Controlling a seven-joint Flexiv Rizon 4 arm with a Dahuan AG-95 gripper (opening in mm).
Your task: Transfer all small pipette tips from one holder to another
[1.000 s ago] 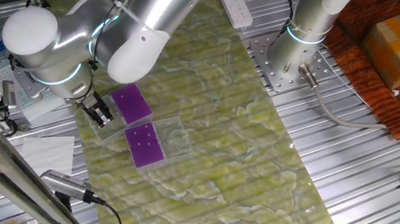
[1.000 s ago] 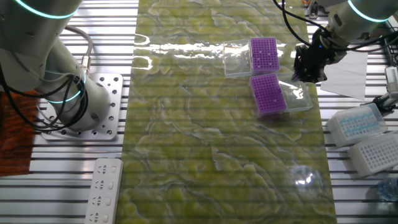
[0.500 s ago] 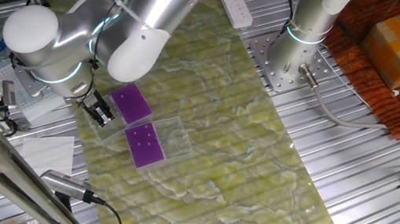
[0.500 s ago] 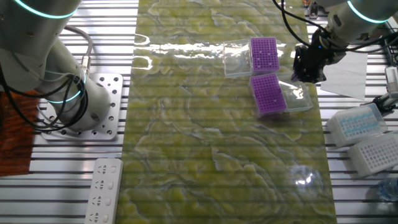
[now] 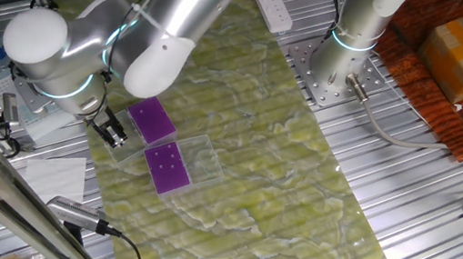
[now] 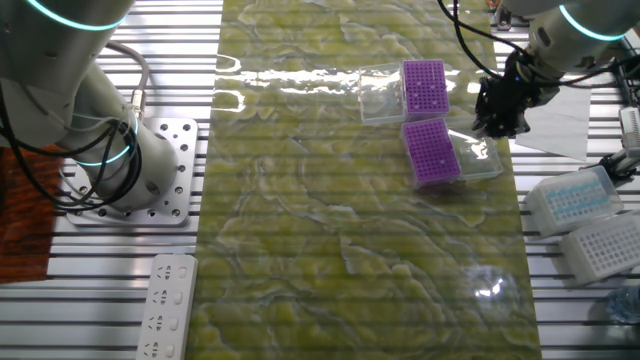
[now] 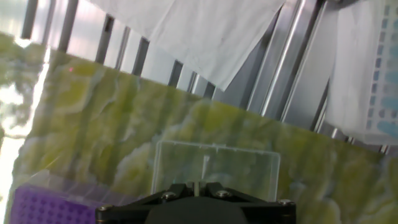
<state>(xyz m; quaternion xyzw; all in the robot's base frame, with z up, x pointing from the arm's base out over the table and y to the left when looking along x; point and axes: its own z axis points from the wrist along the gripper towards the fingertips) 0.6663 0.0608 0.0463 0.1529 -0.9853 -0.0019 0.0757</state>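
Two purple holders lie side by side on the green mat, one (image 5: pixel 152 119) (image 6: pixel 425 85) farther from the mat's edge and one (image 5: pixel 168 167) (image 6: pixel 433 152) showing faint pale dots. My gripper (image 5: pixel 112 131) (image 6: pixel 497 118) hangs beside them over a clear lid (image 7: pixel 214 167) (image 6: pixel 481 157). In the hand view the gripper (image 7: pixel 198 185) has its jaws nearly together, and a thin whitish small pipette tip (image 7: pixel 205 167) sticks out from between them. A corner of a purple holder (image 7: pixel 43 208) shows at the bottom left.
White paper (image 7: pixel 193 31) (image 6: pixel 555 128) lies on the slatted table past the mat edge. Two pale tip boxes (image 6: pixel 572 197) (image 6: pixel 600 245) stand near it. A second clear lid (image 6: pixel 380 92) lies by the far holder. A second arm's base (image 6: pixel 140 170) stands at the left.
The gripper has shifted very slightly away from the holders, toward the paper. The holders and lids have not moved.
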